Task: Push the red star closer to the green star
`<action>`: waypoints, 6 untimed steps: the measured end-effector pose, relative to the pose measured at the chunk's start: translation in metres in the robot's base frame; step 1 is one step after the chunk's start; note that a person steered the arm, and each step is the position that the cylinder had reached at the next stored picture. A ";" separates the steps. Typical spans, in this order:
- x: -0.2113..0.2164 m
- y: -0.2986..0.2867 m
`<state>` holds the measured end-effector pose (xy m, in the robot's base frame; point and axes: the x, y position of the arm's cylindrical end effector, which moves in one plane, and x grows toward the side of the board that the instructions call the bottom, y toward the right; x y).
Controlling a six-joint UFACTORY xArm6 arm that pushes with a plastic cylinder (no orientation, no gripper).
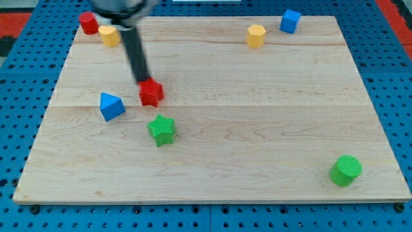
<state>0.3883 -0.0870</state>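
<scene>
The red star [151, 93] lies on the wooden board's left half. The green star [161, 129] lies just below it and slightly right, a small gap apart. My tip [141, 80] is at the red star's upper-left edge, touching or almost touching it. The dark rod rises from there toward the view's top left.
A blue triangular block [111, 106] lies left of the red star. A red cylinder [89, 23] and a yellow block [109, 35] sit at the top left. A yellow block [255, 35] and a blue cube [290, 21] sit at the top right. A green cylinder [346, 170] is at the bottom right.
</scene>
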 end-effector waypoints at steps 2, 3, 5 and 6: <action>0.024 -0.008; 0.036 -0.033; 0.069 -0.053; 0.080 0.002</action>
